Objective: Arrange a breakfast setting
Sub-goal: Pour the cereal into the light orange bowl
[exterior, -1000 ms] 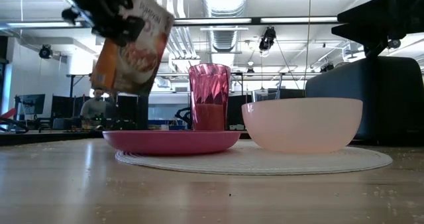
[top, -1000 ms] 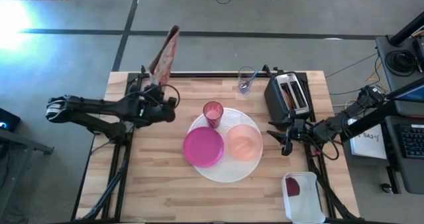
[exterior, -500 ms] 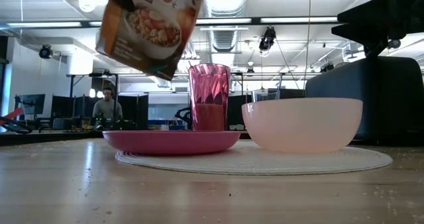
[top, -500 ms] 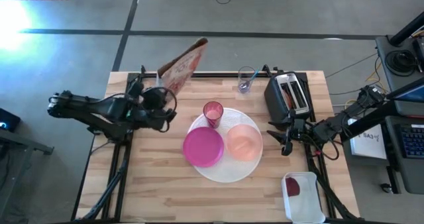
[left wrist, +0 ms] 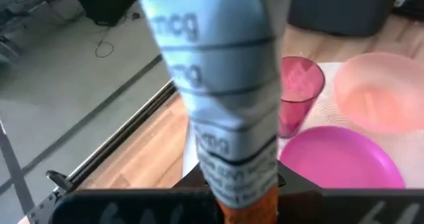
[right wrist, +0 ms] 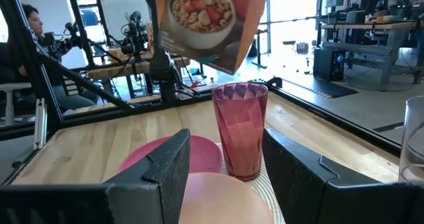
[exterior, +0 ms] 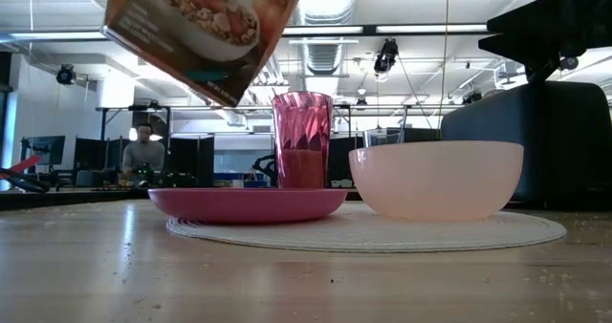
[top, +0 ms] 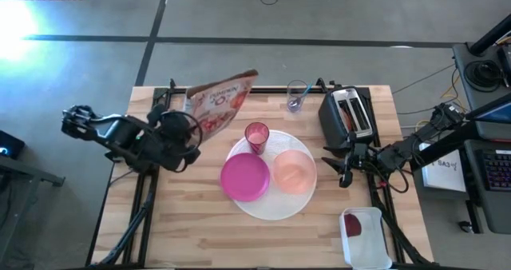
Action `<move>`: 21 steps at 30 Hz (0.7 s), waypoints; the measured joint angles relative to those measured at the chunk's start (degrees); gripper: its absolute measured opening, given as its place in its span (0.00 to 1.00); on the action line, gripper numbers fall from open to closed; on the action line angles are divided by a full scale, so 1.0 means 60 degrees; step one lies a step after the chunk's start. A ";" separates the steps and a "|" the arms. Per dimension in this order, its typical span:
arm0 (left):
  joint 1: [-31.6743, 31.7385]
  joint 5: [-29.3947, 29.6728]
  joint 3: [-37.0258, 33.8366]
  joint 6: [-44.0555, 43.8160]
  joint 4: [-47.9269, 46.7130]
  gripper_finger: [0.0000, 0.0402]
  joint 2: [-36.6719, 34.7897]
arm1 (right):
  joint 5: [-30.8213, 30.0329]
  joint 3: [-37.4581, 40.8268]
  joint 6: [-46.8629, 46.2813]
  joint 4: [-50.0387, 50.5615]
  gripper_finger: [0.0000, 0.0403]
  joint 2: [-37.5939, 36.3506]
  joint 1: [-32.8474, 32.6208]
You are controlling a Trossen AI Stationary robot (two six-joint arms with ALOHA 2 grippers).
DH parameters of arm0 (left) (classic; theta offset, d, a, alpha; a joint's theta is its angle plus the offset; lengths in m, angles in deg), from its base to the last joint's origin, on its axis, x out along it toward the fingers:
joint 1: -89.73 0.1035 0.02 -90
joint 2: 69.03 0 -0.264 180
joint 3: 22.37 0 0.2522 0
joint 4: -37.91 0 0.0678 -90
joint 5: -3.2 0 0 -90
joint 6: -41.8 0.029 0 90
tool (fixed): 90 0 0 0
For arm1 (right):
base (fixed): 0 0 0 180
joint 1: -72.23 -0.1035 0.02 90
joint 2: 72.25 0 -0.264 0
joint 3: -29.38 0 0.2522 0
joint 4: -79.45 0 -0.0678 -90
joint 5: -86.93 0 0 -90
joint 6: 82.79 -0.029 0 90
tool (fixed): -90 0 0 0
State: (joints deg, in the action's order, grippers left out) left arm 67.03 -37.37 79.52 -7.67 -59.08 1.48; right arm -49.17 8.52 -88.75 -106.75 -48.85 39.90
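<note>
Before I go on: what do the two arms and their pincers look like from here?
Both arms are dark, jointed links with black cables looped along them. The left pincer shows as a black block, its fingers hidden. The right pincer has two broad, flat, matte black fingers with angular edges. No markings are readable on either.

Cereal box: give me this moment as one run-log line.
left gripper: shut on cereal box, tilted in the air | right gripper: open, waiting by toaster | bowl, cup: on white placemat
</note>
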 joint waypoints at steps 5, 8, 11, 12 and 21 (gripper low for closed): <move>-0.0481 -0.0703 0.0890 -0.0906 -0.0933 0.00 0.0588 | -0.0001 0.0000 -0.0003 -0.0003 0.44 0.0000 0.0000; -0.0873 -0.1197 0.1336 -0.1218 -0.1151 0.00 0.0953 | 0.0000 0.0000 0.0000 -0.0003 0.44 0.0000 0.0003; -0.1314 -0.1237 0.1813 -0.1421 -0.1137 0.00 0.1350 | 0.0000 0.0000 0.0000 -0.0002 0.44 0.0000 0.0004; -0.1455 -0.1243 0.1996 -0.1446 -0.1140 0.00 0.1490 | -0.0001 0.0000 -0.0003 -0.0001 0.44 0.0000 0.0003; -0.1842 -0.2689 0.4077 -0.1207 -0.1134 0.00 0.3179 | -0.0001 0.0000 -0.0002 -0.0002 0.44 0.0000 0.0002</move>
State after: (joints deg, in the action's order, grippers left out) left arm 55.97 -53.50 103.98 -14.91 -65.89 20.55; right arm -49.17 8.52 -88.76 -106.77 -48.85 39.91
